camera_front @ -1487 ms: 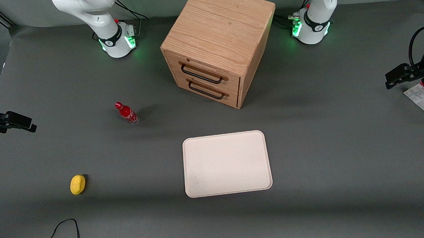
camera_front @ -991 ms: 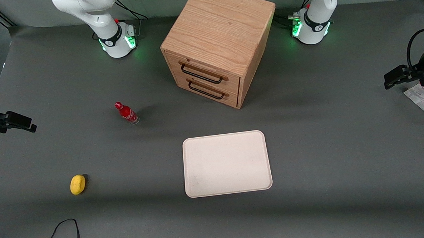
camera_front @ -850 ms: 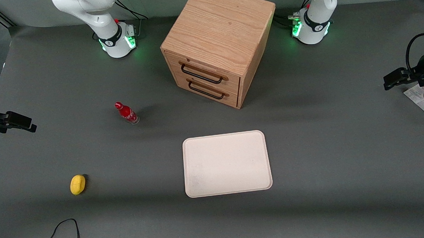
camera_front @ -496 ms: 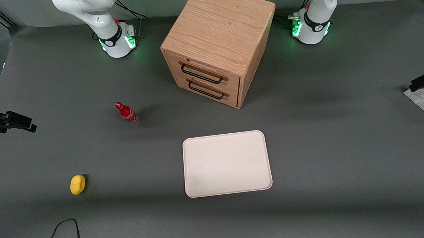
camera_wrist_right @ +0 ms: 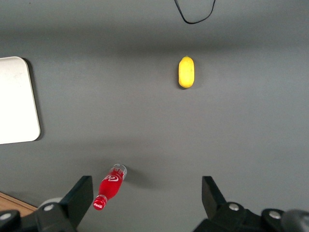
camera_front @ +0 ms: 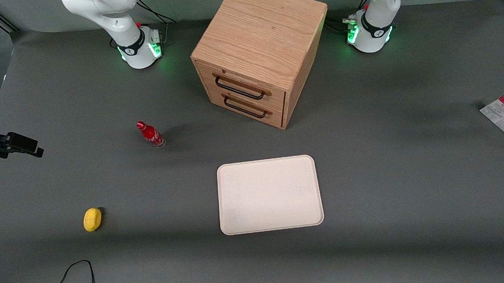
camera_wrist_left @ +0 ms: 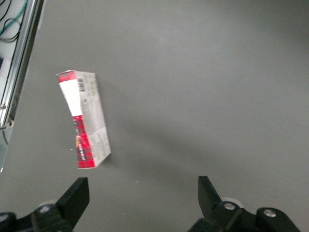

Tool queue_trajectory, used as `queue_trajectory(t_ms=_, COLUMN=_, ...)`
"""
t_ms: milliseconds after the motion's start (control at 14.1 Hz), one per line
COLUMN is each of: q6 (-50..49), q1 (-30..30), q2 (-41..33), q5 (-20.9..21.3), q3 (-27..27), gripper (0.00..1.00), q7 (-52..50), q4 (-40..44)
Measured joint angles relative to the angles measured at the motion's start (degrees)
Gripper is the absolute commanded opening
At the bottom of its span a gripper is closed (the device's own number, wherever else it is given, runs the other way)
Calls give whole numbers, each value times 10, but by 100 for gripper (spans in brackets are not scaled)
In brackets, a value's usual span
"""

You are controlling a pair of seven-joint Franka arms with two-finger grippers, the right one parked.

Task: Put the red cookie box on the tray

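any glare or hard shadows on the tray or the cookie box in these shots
Front view: the tray is evenly lit, no glare, and soft shadow bands cross the table. Left wrist view: the red cookie box casts only a faint shadow; the open gripper hangs above bare table.

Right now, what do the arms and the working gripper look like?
Both arms are glossy white, with black rings and green lights at their bases, where black cables plug in. The gripper, above the table near the red cookie box, has black, wedge-shaped fingers on a black body with round silver screws.
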Motion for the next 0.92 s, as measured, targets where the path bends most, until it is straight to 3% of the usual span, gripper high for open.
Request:
queue_trajectory(t_ms=496, q6=98, q1=61, q2=63, q5=-19, q3=17, gripper=100, q7=0, q4=0)
queue_trajectory(t_ms=920, q6=107, q1=91, q2=91, q5=-23, q3=18, gripper=100, q7=0, q4=0)
